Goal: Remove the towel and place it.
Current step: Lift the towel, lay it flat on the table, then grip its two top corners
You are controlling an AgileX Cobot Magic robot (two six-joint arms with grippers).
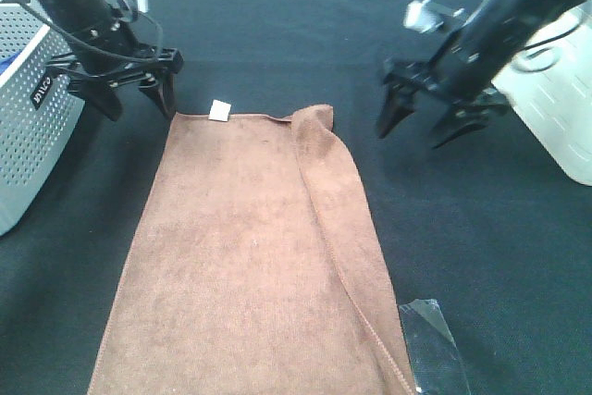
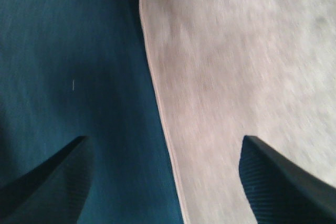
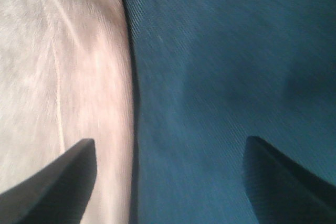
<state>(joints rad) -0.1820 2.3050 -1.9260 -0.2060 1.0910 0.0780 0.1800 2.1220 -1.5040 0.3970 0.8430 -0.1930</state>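
On my dark worktop (image 1: 277, 25) the brown towel (image 1: 240, 256) lies flat, its long axis running away from the camera. Its near end is cut off and its right edge is folded over. My left gripper (image 1: 139, 99) and right gripper (image 1: 412, 136) hang wide open and empty by its far corners. The white tag (image 1: 220, 110) is too small to read.

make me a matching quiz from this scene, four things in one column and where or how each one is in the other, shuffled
1 towel
2 white tag
3 left gripper
4 right gripper

a open, over the bare dark mat right of the towel
b open, straddling the towel's left edge near its far corner
c brown, right long edge folded over
d on the towel's far short edge

Pairs: 1-c, 2-d, 3-b, 4-a
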